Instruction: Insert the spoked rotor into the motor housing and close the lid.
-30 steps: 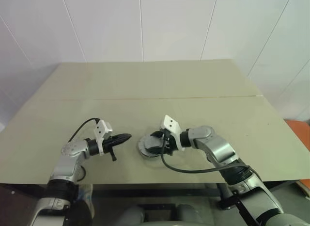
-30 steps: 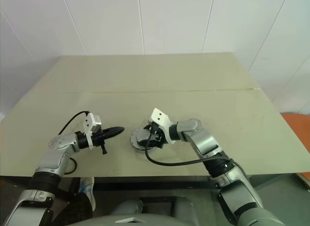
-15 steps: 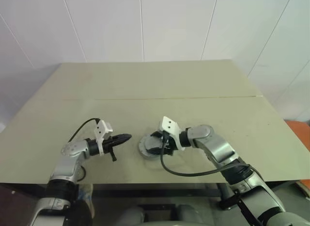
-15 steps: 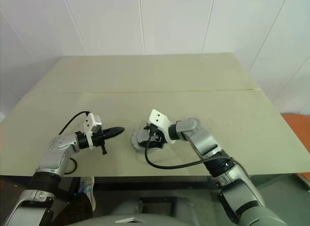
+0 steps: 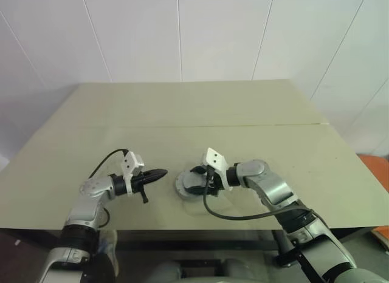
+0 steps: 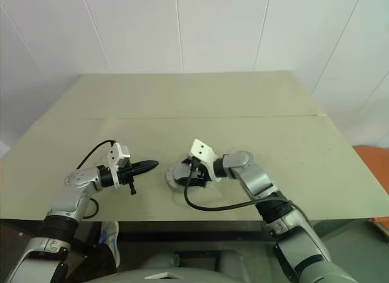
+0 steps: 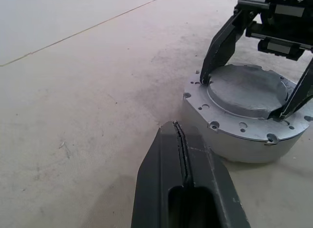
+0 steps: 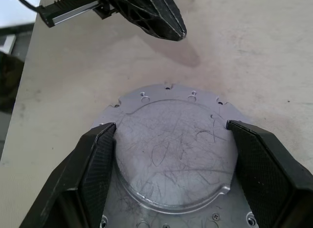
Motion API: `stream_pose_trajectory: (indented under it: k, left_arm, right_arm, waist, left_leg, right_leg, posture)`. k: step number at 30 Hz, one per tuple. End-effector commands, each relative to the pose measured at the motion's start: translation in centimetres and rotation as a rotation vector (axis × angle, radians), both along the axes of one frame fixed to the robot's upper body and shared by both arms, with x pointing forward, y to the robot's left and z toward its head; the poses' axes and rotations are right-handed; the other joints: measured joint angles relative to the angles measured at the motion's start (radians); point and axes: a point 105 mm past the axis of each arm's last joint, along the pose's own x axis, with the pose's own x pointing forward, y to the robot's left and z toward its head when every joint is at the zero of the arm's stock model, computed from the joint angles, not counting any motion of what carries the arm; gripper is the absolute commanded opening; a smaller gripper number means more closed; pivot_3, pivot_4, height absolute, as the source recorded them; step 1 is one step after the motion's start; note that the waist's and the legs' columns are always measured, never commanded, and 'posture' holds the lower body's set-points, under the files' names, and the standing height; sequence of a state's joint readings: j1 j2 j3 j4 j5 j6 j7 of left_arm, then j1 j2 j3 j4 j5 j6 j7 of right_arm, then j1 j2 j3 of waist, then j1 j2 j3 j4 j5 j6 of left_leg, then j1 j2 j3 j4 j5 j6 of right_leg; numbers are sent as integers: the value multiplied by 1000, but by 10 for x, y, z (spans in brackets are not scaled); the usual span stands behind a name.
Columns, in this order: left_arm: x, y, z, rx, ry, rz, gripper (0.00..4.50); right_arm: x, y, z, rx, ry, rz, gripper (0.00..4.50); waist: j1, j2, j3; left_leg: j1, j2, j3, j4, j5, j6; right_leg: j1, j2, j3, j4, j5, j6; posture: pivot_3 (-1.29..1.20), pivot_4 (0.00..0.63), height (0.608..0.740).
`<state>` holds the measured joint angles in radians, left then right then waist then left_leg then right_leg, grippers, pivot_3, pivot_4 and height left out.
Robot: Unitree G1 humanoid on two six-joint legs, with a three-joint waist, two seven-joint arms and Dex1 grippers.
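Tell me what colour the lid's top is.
Plain grey metal lid, finely scratched; the right wrist view shows it best.

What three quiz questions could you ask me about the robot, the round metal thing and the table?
1. True or false: the left gripper's fingers are spread wide apart.
2. Which gripper has a finger on each side of the lid's raised middle? A) left B) right C) neither
3. Fill in: the round metal assembly sits on the ____.

Key:
1. False; they are pressed together, just beside the assembly.
2. B; the right gripper straddles the lid, fingers against its raised rim.
3. Table.
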<state>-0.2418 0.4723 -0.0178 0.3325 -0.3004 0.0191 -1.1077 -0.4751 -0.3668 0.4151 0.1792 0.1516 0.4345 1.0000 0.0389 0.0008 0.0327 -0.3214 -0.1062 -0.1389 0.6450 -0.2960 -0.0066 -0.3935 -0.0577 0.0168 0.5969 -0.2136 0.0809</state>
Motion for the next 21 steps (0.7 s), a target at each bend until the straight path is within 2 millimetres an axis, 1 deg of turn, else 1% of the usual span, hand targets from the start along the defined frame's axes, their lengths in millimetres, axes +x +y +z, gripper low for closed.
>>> stream_pose_trajectory:
  k: [1, 4, 7, 10, 14, 17, 19, 21]
  left_arm:
    - [5, -2, 12, 0, -46, -10, 0]
    - [6, -2, 12, 2, -47, -11, 0]
    - [6, -3, 12, 2, -47, -11, 0]
    - [6, -3, 12, 2, -48, -13, 0]
    - [6, -4, 13, 0, -49, -14, 0]
    - [6, -4, 13, -1, -50, -15, 0]
    - [6, -5, 12, -1, -49, -17, 0]
    - [6, -6, 12, -1, -49, -20, 0]
  right_arm:
    - [-19, -22, -52, -101, 184, -41, 3232]
    - [-30, -22, -53, -93, 234, 7, 3232]
    - [-34, -24, -53, -107, 249, 34, 3232]
    - [-37, -30, -54, -164, 244, 66, 3232]
    - [-31, -39, -57, -244, 187, 58, 3232]
    - [-30, -41, -58, -265, 185, 60, 3232]
    - [-33, -39, -57, -263, 189, 87, 3232]
    - [-30, -40, -59, -278, 179, 79, 3232]
  waist:
    - [-1, 0, -1]
    - [1, -1, -1]
    - [2, -3, -5]
    - [5, -2, -6]
    - [9, -2, -8]
    - [8, -2, -9]
    - [9, -1, -9]
    - [9, -1, -9]
  left_leg:
    - [0, 0, 0, 0, 0, 0]
    - [0, -1, 0, -1, -1, 0]
    - [2, -1, 0, -1, -3, 2]
    - [1, -1, 0, -1, -4, 4]
    - [0, -4, 0, -1, -7, 8]
    - [0, -4, 1, 0, -10, 6]
    - [1, -4, 1, 0, -10, 6]
    - [1, -4, 1, 0, -10, 6]
  right_leg:
    - [1, -1, 0, 0, 0, 0]
    - [1, -2, 0, -1, 0, 0]
    - [-4, -2, 0, -1, -1, 1]
    - [-6, -2, 0, -1, -1, 2]
    - [-9, -4, 0, -1, -3, 7]
    - [-9, -4, 1, -1, -4, 7]
    - [-8, -4, 1, -1, -4, 7]
    - [-6, -4, 1, -1, -5, 8]
  posture:
    - [0, 0, 740]
    - [0, 0, 740]
    - [0, 0, 740]
    - [0, 0, 740]
    - [0, 0, 740]
    - [0, 0, 740]
    - [0, 0, 740]
    - [0, 0, 740]
